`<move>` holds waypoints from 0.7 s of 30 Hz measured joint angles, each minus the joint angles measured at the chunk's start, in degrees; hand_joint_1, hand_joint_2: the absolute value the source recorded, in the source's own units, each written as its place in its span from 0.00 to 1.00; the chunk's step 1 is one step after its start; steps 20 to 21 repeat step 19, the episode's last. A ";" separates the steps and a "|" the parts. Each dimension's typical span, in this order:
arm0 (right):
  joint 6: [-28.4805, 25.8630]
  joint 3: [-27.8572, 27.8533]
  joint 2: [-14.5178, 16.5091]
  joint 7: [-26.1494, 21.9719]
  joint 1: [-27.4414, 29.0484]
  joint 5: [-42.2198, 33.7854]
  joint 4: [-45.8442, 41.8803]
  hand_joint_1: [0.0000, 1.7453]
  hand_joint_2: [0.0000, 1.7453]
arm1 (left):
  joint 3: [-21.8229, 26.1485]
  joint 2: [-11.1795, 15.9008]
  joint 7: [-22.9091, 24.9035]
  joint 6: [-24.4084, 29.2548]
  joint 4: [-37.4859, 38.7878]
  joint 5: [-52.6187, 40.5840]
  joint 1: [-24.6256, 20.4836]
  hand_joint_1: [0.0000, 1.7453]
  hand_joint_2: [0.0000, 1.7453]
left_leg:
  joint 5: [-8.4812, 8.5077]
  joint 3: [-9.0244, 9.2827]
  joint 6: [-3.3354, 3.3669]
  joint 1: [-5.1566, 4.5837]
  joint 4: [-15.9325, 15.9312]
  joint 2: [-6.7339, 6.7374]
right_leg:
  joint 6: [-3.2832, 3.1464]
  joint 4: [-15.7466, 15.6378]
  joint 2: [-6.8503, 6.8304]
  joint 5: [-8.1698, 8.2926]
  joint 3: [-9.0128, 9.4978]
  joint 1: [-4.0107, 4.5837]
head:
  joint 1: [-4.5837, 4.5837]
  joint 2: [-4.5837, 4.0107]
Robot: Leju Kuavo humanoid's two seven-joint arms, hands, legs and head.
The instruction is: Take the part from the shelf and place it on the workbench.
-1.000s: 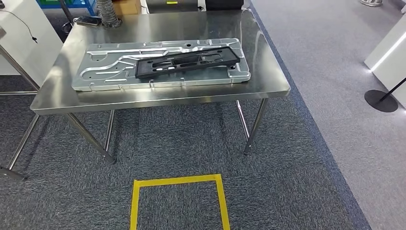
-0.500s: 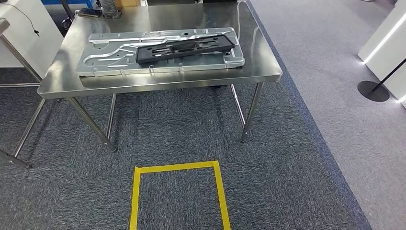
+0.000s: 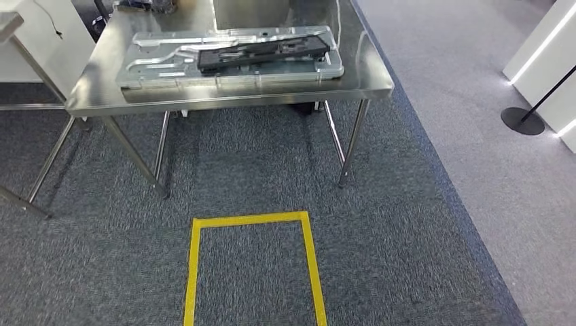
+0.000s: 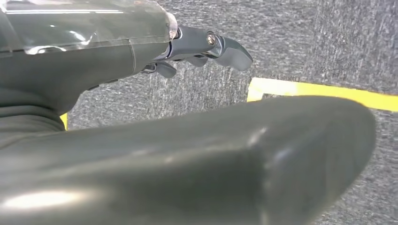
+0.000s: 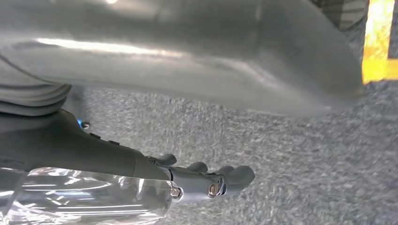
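Note:
A long black plastic part (image 3: 261,51) lies on a stamped silver panel (image 3: 163,68) on top of the steel workbench (image 3: 367,76), at the far end of the head view. My left hand (image 4: 108,56) hangs over the grey carpet; its fingers (image 4: 230,49) are stretched out and hold nothing, and the thumb (image 4: 211,159) stands apart from them. My right hand (image 5: 94,154) hangs the same way over the carpet, fingers (image 5: 230,178) extended and empty.
A yellow tape square (image 3: 194,272) marks the carpet just ahead of me, in front of the workbench. A white cabinet (image 3: 34,41) and another steel table's leg (image 3: 27,197) stand at the left. At the right are a black post base (image 3: 522,120) and white furniture (image 3: 543,54).
The whole view has shifted: workbench and yellow square now sit higher and look smaller, so the camera has moved. The black part and the panel lie as before.

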 joint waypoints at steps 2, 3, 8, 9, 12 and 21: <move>0.95 -0.15 -0.22 -0.28 0.04 -0.27 0.00 0.00 0.00 | 0.02 -0.08 0.29 0.41 0.00 0.01 0.15 0.00 0.00 | 0.70 -0.50 0.88 0.08 -0.11 0.18 | 0.69 0.93 0.07 -0.55 -0.49 -0.27 | 0.00 0.00; 1.46 -0.22 -0.31 -0.33 0.09 -0.42 0.01 0.00 0.00 | 0.04 -0.11 0.49 0.61 0.00 0.01 0.20 0.00 0.00 | 1.16 -0.84 1.28 0.12 -0.18 0.28 | 0.99 2.77 0.15 -2.00 -1.24 -0.40 | 0.00 0.00; 3.75 -0.78 -0.49 1.60 0.27 -1.18 0.09 0.00 0.25 | 0.11 -0.14 1.43 1.02 0.00 -0.20 0.30 0.00 0.00 | 2.74 -2.92 1.73 -0.21 0.02 0.37 | 1.60 16.68 0.27 -9.52 -5.47 -0.62 | 0.00 0.00; 4.06 -0.94 -0.56 2.24 0.30 -1.29 0.09 0.00 0.50 | 0.11 -0.16 1.59 1.03 0.00 -0.29 0.32 0.00 0.00 | 2.88 -3.09 1.69 -0.28 0.08 0.35 | 1.43 14.54 0.27 -8.40 -3.72 -0.59 | 0.00 0.00; 4.70 -1.14 -0.89 3.23 0.22 -1.29 0.07 0.00 1.00 | 0.11 -0.40 2.09 1.06 0.00 -0.33 0.20 0.00 0.00 | 3.04 -3.15 1.42 -0.50 0.32 0.34 | 0.22 2.21 0.24 -4.62 3.84 -0.17 | 0.00 0.00; 4.74 -1.07 -1.51 5.22 0.34 0.86 0.07 0.00 0.67 | 0.21 -0.83 2.77 1.35 0.00 0.46 0.09 0.00 1.00 | 3.09 -3.77 0.67 -0.69 0.71 0.45 | -0.26 -1.28 0.24 -4.13 5.13 0.17 | 0.00 -0.01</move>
